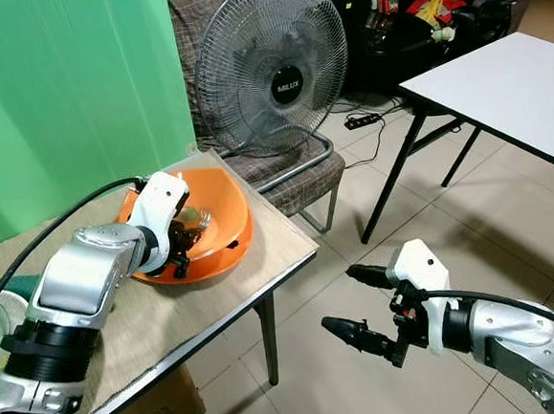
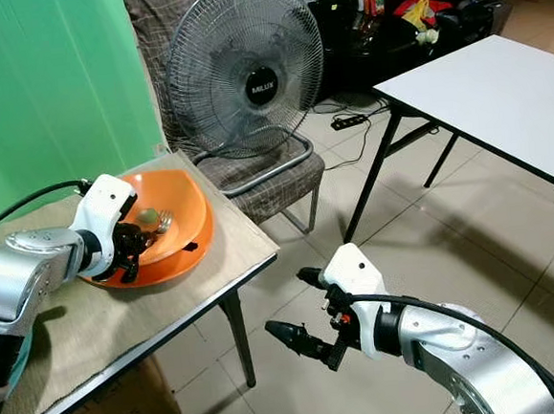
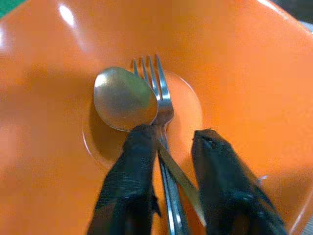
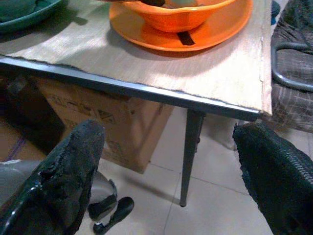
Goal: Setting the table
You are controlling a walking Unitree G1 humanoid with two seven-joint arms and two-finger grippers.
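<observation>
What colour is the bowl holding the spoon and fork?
Orange bowl, best seen in the left wrist view.

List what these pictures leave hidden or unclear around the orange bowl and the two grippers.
- Fork and spoon handles, left wrist view: between the left gripper fingers; actual grip unclear.
- Plate under the orange bowl, head views: mostly hidden by bowl and arm.
- Green dish, right wrist view: cut off by the frame edge.
- Cardboard box print: too blurred to read.
- Right gripper: open, over the floor.

Head stereo pair looks forward and down over the orange bowl point(image 1: 211, 222). Left wrist camera sits close inside the bowl; right wrist camera views it from above table height, farther off.
</observation>
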